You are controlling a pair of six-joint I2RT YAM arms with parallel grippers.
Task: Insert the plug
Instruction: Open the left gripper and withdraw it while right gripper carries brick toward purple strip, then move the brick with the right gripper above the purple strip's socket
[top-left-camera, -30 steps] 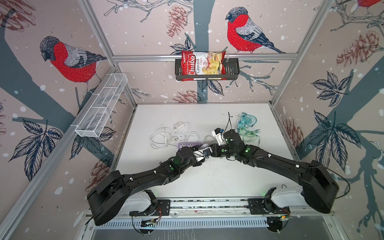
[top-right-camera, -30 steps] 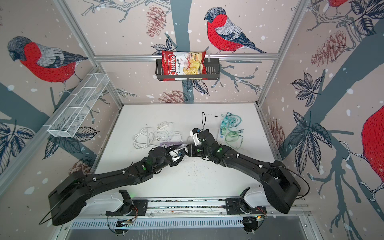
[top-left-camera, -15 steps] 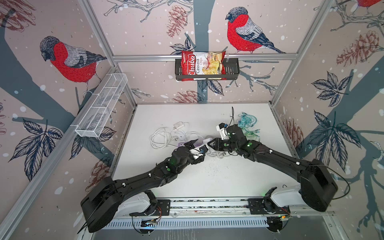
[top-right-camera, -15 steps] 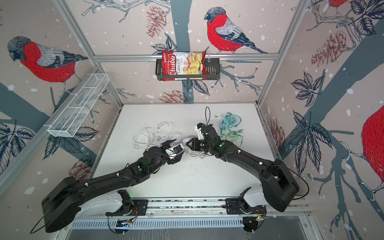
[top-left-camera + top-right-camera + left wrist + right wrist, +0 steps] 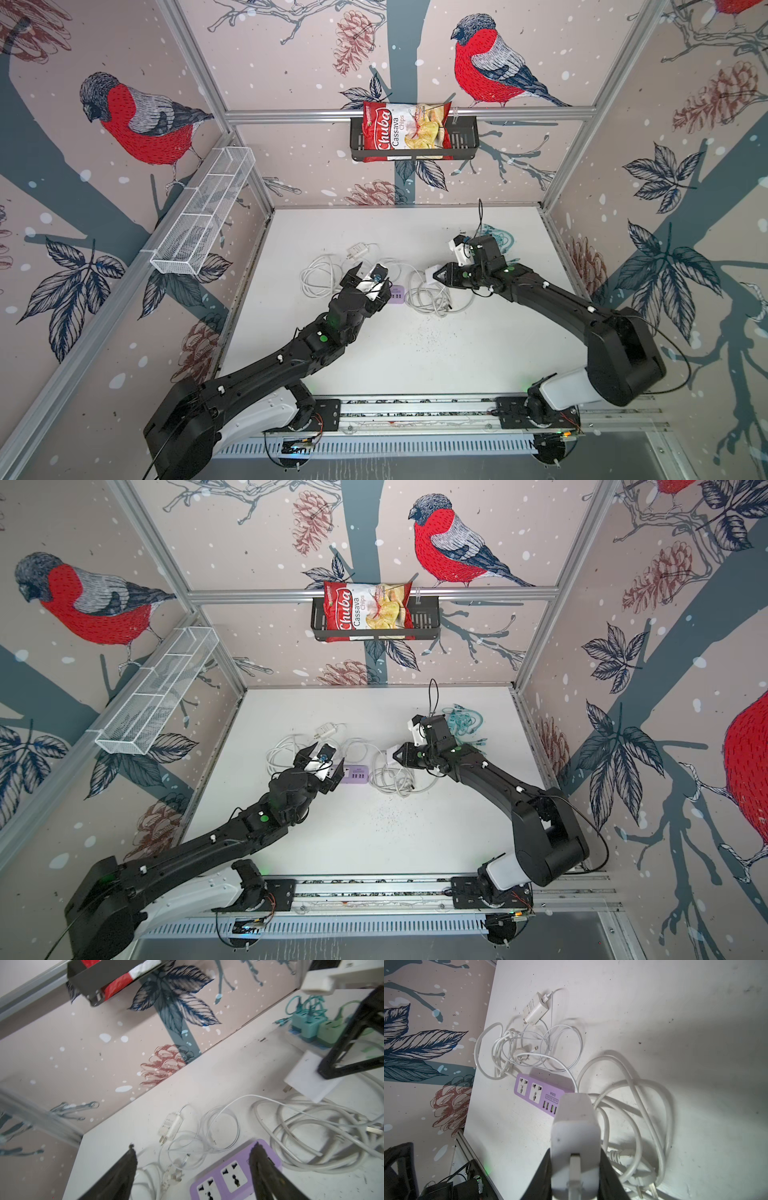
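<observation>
A purple power strip (image 5: 397, 294) (image 5: 357, 774) lies flat on the white table, its two sockets facing up (image 5: 228, 1176) (image 5: 537, 1091). My left gripper (image 5: 368, 286) (image 5: 322, 764) (image 5: 194, 1153) hangs open high above the strip's socket end, with nothing between its fingers. To the right of the strip, my right gripper (image 5: 438, 275) (image 5: 399, 756) (image 5: 575, 1169) is shut on a white plug (image 5: 430, 275) (image 5: 307, 1078) (image 5: 575, 1132), held above the table. The plug's thin white cable trails down past the strip.
Coils of thick white cable (image 5: 432, 297) lie right of the strip. A small white charger (image 5: 357, 251) (image 5: 534, 1008) with thin cable sits behind it. Teal chargers and cables (image 5: 496, 239) are at the back right. A chips bag (image 5: 405, 133) hangs in a basket on the back wall.
My left gripper has opened and drawn away to the left from the right gripper. The right gripper has pulled slightly back, still holding the white plug.
</observation>
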